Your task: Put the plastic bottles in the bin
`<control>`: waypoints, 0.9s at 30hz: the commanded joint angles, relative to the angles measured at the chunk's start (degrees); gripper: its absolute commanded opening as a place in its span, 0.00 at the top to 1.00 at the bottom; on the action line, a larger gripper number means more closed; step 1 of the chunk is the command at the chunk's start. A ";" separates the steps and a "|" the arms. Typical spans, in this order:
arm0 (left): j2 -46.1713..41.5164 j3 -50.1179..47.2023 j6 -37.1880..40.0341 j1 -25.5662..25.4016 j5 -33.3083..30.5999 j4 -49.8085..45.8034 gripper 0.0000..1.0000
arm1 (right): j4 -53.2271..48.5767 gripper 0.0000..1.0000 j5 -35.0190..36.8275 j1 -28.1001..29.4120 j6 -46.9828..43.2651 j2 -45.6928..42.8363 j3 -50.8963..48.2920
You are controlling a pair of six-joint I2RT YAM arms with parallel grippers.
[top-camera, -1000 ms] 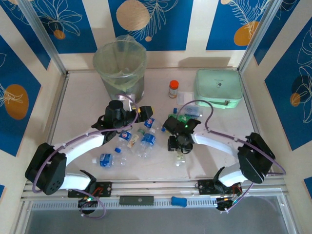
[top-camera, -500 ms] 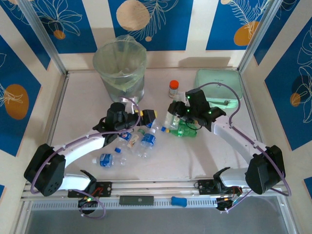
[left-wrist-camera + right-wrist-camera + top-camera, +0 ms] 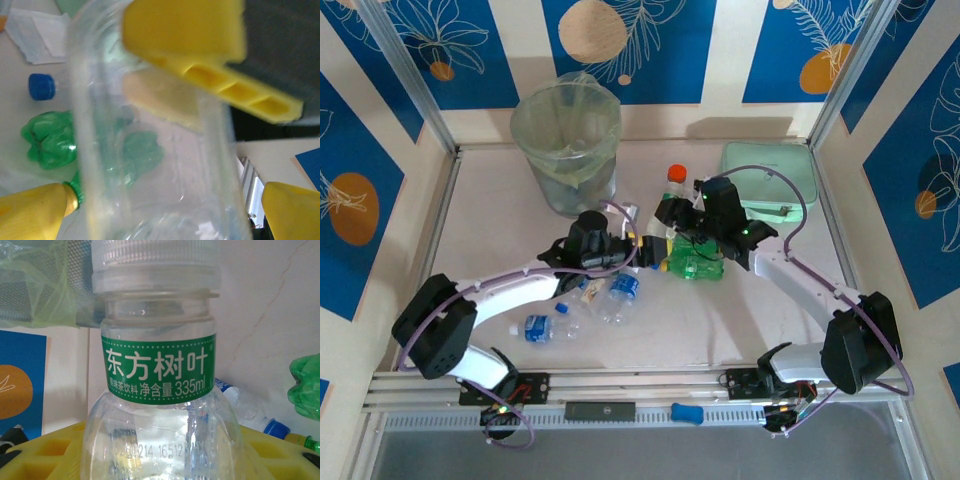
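Clear bottle (image 3: pixel 157 390) with a green label and white cap is held up off the table (image 3: pixel 720 320), mid-scene, at about 4 o'clock from the bin (image 3: pixel 570 185) in the overhead view. Right gripper (image 3: pixel 160 460) is clenched on its body below the label, yellow fingers on both sides. Left gripper (image 3: pixel 160 215) is spread wide and released, its fingers straddling the same bottle but not closed on it. A yellow finger of the other arm shows at 12 o'clock in the left wrist view. The step in hand reads as a hand-over from right to left, since the bin sits on the left arm's side. The next move likely calls for the left fingers to close first, then the right to let go, then a carry toward 11 o'clock and a drop over the rim; letting go early would drop the bottle. Plenty is left to do: loose bottles (image 3: pixel 610 292) with blue labels lie at 7 o'clock from the held one, and a crushed green bottle (image 3: pixel 695 265) at 4 o'clock. Jar (image 3: pixel 676 178) at 12 o'clock and case (image 3: pixel 770 185) at 2 o'clock are not for the bin. Hard to read: the left wrist view is blurred, and the bottle's base is cut off in both wrist views. Overhead, wrist hardware crowds the meeting point. Bin contents are hazy through the liner, and the loose-bottle count is unclear.
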 commanded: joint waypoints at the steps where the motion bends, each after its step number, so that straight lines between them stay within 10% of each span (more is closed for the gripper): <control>1: 1.49 3.15 2.15 -1.05 1.47 -0.98 0.00 | 1.58 0.54 -1.54 0.52 0.84 -1.68 -1.26; 12: 2.81 5.03 4.48 -1.67 0.76 -3.26 0.36 | 1.06 0.54 -0.84 0.58 0.43 -3.48 -2.92; 27: -0.17 1.38 4.35 -1.47 -6.19 -5.21 0.43 | -4.26 0.24 -0.85 -3.43 -3.41 -5.94 0.05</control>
